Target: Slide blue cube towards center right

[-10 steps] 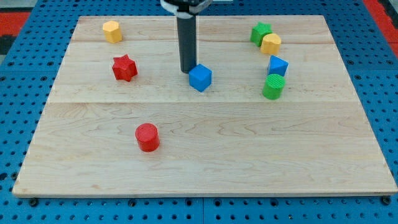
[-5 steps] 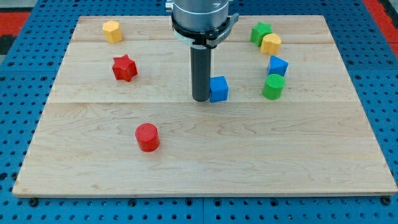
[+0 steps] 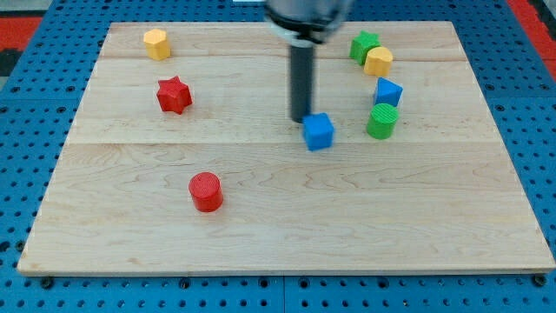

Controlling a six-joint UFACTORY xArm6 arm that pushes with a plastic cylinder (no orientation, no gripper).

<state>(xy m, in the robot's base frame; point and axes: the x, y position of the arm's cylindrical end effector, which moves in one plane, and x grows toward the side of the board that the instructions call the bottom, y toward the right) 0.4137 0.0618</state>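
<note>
The big wooden board (image 3: 287, 217) lies flat on a blue table. The dark rod comes down from the far side, and my tip (image 3: 301, 119) now sits just behind the blue cube (image 3: 319, 131), at its far left corner, touching or nearly so. There are no fingers here to open or close, only the plain rod.

A moment ago the cube was nearer the middle, with the tip pressed on its left side. Since then it has slid right and a bit nearer. The tip has gone round to its far side.

I think the job is partly done, since the cube is only a little right of the middle. The green cylinder (image 3: 380, 121) stands close on its right, and the other blue block (image 3: 387, 90) just behind that.

The red cylinder (image 3: 206, 191), red star (image 3: 174, 94) and yellow block (image 3: 155, 43) sit far off on the left.
</note>
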